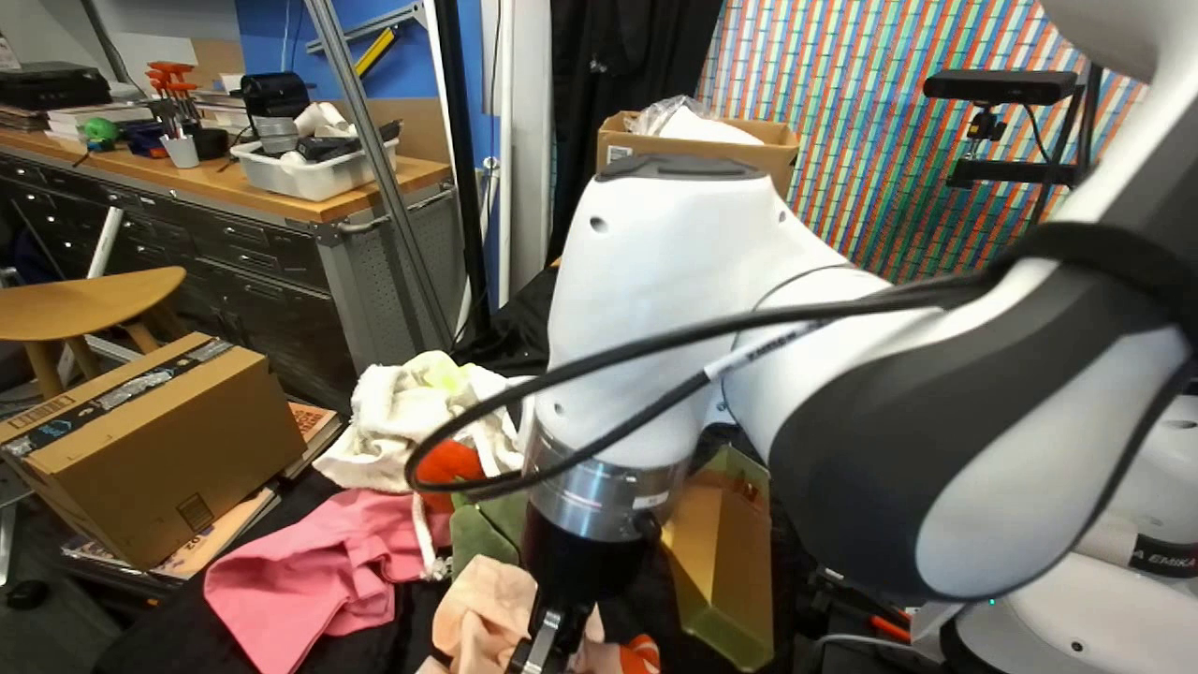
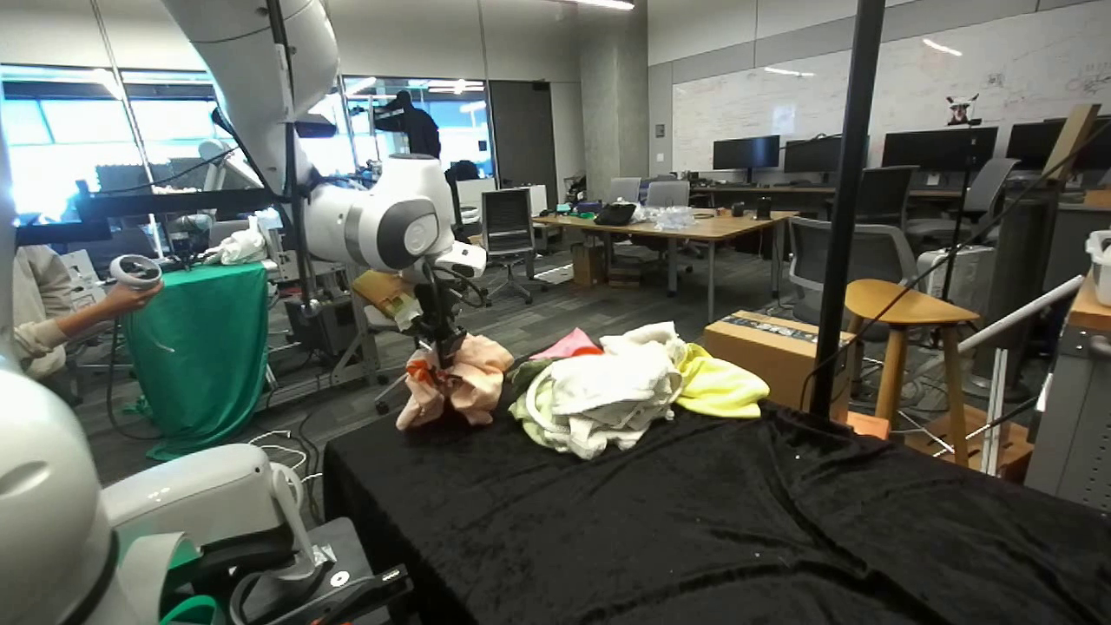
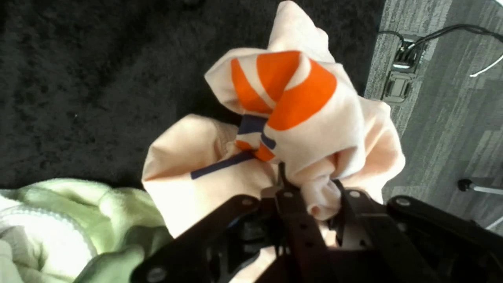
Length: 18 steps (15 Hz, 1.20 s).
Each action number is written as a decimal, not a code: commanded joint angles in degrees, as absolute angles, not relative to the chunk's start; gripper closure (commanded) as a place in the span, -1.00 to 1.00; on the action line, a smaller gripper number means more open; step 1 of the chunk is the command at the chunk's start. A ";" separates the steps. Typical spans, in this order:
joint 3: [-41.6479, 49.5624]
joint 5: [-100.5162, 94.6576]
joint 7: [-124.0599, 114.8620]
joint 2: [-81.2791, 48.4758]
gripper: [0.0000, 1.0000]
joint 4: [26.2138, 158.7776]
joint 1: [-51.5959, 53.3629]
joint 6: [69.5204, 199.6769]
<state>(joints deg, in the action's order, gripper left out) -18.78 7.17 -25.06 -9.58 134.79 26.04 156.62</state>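
Peach cloth (image 3: 314, 141) is in the gripper (image 3: 310, 182): jaws closed on one bunched fold, rest of it loose, by the edge of the black table cover (image 3: 98, 86). In both exterior views it sits beside the pile of clothes (image 2: 608, 386); can't tell whether its underside touches the black table cover. Biggest risk, I'd say, is slip: only a small fold is pinched, so a fast pull or a snag on the loose part could strip it out. Also, its right side overlaps floor (image 3: 444, 157) in the wrist view, so a bad release there could put it off the edge. Pale green cloth (image 3: 118, 204) lies just beside; if folds overlap out of sight, it'd get dragged along. Slack cable (image 1: 491, 485) loops low off the arm (image 1: 655, 253) and could catch on a wrist turn. Tan box (image 1: 719, 571) looks near the gripper, depth unclear. Writing: label (image 1: 1163, 554) on the robot base (image 1: 1104, 613) reads "A EMIKA", start not visible. Print on the cloth is orange and navy, no letters I can make out. Cardboard box (image 1: 178, 459) has printed tape (image 1: 140, 388), too small to read; whiteboard (image 2: 764, 121) scribbles, same.
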 commanded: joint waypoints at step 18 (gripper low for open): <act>-12.47 0.52 -15.45 -7.91 0.86 116.89 14.02 142.81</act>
<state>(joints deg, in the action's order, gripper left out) -12.61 2.46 -15.23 -3.92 122.43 13.86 145.54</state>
